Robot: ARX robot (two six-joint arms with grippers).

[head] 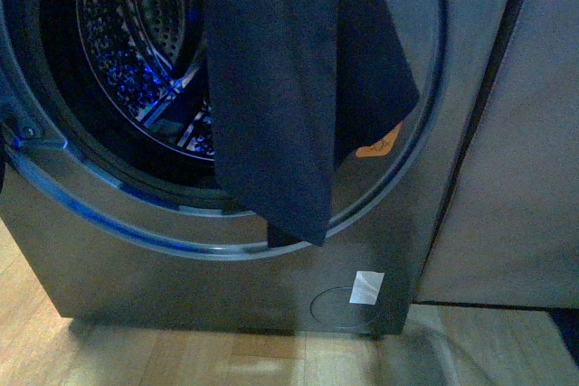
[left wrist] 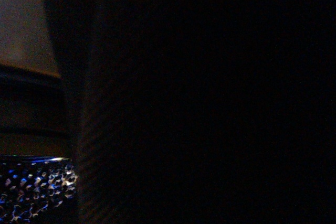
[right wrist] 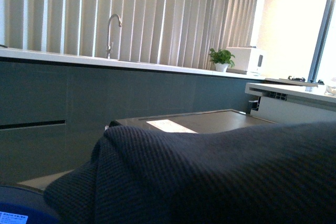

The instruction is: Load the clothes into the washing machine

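Note:
The clothes (head: pixel 280 88), a dark navy knit garment, hang from above in long folds across the open porthole of the washing machine (head: pixel 118 250). The lower end dangles past the porthole's bottom rim. Behind it the perforated steel drum (head: pixel 145 51) glows blue. Neither gripper shows in the front view. In the right wrist view the clothes (right wrist: pixel 210 177) fill the lower half and cover the jaws. The left wrist view is almost wholly dark, with only a strip of perforated drum (left wrist: pixel 34 190) visible at one corner.
A plain grey-beige cabinet (head: pixel 516 160) stands right of the machine. Wooden floor (head: pixel 181 359) runs along the front. An orange sticker (head: pixel 378 145) peeks out behind the garment. The right wrist view shows a counter with a tap (right wrist: pixel 111 32) and a potted plant (right wrist: pixel 221 59).

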